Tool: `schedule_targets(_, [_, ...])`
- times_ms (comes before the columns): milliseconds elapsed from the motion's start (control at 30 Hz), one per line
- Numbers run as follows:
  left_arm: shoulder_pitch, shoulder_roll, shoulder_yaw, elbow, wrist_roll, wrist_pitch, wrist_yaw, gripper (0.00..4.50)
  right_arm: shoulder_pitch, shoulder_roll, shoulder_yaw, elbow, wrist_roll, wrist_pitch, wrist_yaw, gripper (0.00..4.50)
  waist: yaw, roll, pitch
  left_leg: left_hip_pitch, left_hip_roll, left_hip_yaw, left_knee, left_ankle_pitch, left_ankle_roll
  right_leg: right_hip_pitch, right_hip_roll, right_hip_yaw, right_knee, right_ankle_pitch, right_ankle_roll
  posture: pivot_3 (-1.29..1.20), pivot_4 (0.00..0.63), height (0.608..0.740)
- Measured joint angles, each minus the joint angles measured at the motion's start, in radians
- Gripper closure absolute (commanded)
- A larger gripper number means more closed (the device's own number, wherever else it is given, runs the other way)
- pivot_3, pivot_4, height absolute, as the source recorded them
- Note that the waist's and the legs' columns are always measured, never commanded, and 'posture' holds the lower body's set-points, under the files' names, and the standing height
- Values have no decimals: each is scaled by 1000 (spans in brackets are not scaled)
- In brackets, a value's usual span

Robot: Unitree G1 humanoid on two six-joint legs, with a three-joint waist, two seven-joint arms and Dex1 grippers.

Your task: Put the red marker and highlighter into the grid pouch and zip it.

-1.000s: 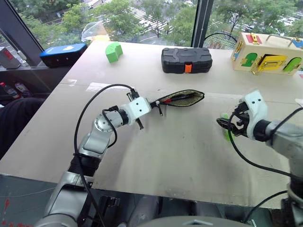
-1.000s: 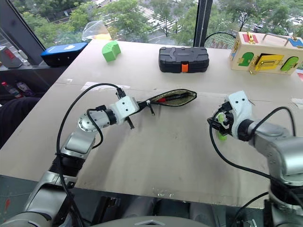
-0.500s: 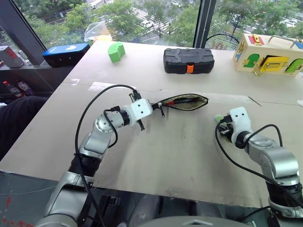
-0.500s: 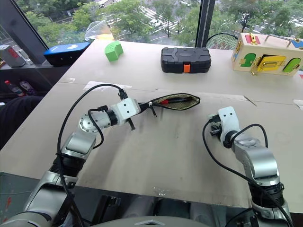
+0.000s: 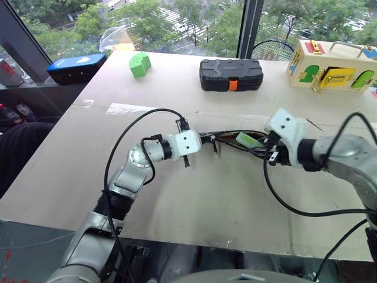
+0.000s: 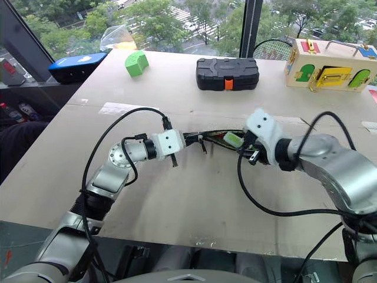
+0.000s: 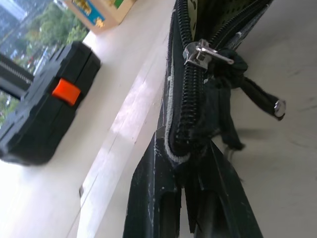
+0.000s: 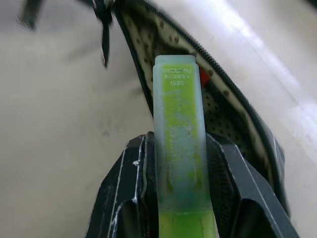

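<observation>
Lime-green plastic marks the step in hand: the highlighter (image 8: 179,148) is clamped between the two black fingers of the right hand (image 5: 268,148), pale cap leading, and its tip hangs over the gaping mouth of the grid pouch (image 6: 215,137), which lies just right of centre in the head views. The left hand (image 5: 203,140), at centre frame, is fully closed on the zipper end of the pouch, pinching the fabric just below the metal slider (image 7: 200,49) and its cord pull, so the opening is held taut and steady. A sliver of red shows inside the pouch beside the cap, most likely the red marker (image 8: 203,76) already stowed, though too little is visible to be sure. By my judgement this is the second insertion, with zipping not yet begun. The next move calls for pushing the cap further past the zipper teeth along the length of the pouch, then letting go, while the left hand holds its pinch. Farther up the pale counter (image 5: 235,194) sit a black case (image 5: 231,74) with an orange latch at top centre, a green block (image 5: 140,64) at upper left, and a wooden latch box (image 5: 333,63) at upper right.
</observation>
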Motion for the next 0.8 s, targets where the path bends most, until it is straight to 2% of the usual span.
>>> schedule_targets(200, [3, -9, -19, -2, 7, -26, -3, 4500, -80, 24, 96, 120, -61, -67, 19, 3763, -4, 0, 0, 0, 0, 1, 0, 0, 0, 0, 0, 1, 1, 0, 0, 0, 150, 740])
schedule_targets(300, [14, -15, -22, -3, 10, -32, -2, 4500, -139, 79, 141, 166, -84, -87, 34, 3763, -12, 0, 0, 0, 0, 1, 0, 0, 0, -1, 0, 1, 1, 0, 0, 0, 150, 740])
schedule_targets(367, [22, -19, -25, -4, 11, -31, -3, 4500, -156, 90, 192, 182, -101, -116, 64, 2680, -11, 0, 0, 0, 0, 0, 0, 0, 0, -1, 0, 0, 1, 0, 0, 0, 150, 740])
schedule_targets(400, [23, -21, -26, -5, 11, -30, -3, 4500, -156, 90, 208, 183, -105, -128, 76, 2400, -9, 0, 0, -1, 0, -1, 0, 0, 0, -1, 0, 0, 1, 0, 0, 0, 150, 740])
schedule_targets(500, [34, -31, -25, -28, 9, -2, -1, 4500, -146, 82, 209, 177, -117, -147, 89, 965, -6, 0, 0, -1, 0, -1, 0, 0, 0, -1, 0, -1, 1, 0, 0, 0, 150, 740])
schedule_targets(533, [35, -32, -25, -31, 7, 6, 0, 4500, -141, 77, 197, 174, -115, -144, 88, 965, -6, 0, 0, -1, 0, -1, 0, 0, 0, -1, 0, -1, 1, 0, 0, 0, 150, 740])
schedule_targets(567, [40, -37, -18, -39, 1, 29, 3, 4500, -109, 65, 127, 142, -95, -107, 88, 965, -1, 0, 0, -1, 0, -1, 0, 0, 0, -1, 0, -1, 1, 0, 0, 0, 150, 740])
schedule_targets(600, [41, -36, -16, -39, 0, 33, 4, 4500, -105, 61, 112, 134, -88, -98, 88, 965, -1, 0, 0, -1, 0, -1, 0, 0, 0, -1, 0, 0, 1, 0, 0, 0, 150, 740])
schedule_targets(633, [42, -37, -8, -40, -1, 55, 12, 4500, -80, 77, -19, 82, -24, -18, 91, 965, 0, 0, 0, -1, 0, -1, 0, 0, 0, -1, 0, 0, 1, 0, 0, 0, 150, 740])
schedule_targets(667, [42, -37, -6, -40, -1, 61, 13, 4500, -80, 82, -50, 67, -11, -4, 92, 965, 0, 0, 0, -1, 0, -1, 0, 0, 0, -1, 0, 0, 1, 0, 0, 0, 150, 740])
schedule_targets(733, [43, -48, 5, -42, -8, 90, 25, 4500, -72, 134, -238, -40, 97, 114, 107, 965, 1, 0, 0, -1, 0, -1, 0, 0, 0, -1, 0, 0, 1, 0, 0, 0, 150, 740])
schedule_targets(800, [43, -53, 9, -43, -19, 105, 32, 4500, -61, 166, -347, -154, 166, 208, 105, 965, 4, -1, -1, 0, 0, -1, 0, 0, 0, -1, 0, 0, 1, 0, 0, 0, 150, 740])
